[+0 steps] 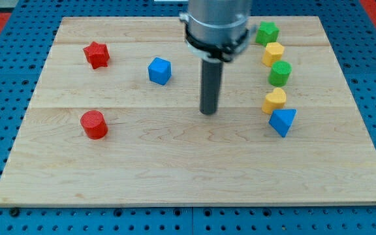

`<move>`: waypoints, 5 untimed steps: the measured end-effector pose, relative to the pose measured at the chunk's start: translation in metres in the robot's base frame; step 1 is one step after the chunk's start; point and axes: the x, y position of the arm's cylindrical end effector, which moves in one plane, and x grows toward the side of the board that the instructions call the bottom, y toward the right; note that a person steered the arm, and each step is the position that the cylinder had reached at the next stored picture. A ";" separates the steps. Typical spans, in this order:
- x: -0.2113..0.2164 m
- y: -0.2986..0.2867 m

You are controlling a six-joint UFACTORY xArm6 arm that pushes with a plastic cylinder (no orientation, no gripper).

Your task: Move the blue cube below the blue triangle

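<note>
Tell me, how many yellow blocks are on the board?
2. One yellow block sits near the view's top right, between two green blocks. The other yellow block sits lower, just above the blue triangle. None looks hidden.

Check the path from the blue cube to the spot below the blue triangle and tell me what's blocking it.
No block lies on that path. The blue cube sits toward the view's left, the blue triangle at the view's right. Only my tip stands between them, right of the cube. The board below the triangle holds no block.
</note>
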 end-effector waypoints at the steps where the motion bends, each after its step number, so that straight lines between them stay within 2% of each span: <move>1: -0.046 0.006; 2: -0.126 -0.034; 3: -0.092 -0.068; 4: -0.014 -0.066; 5: -0.027 -0.067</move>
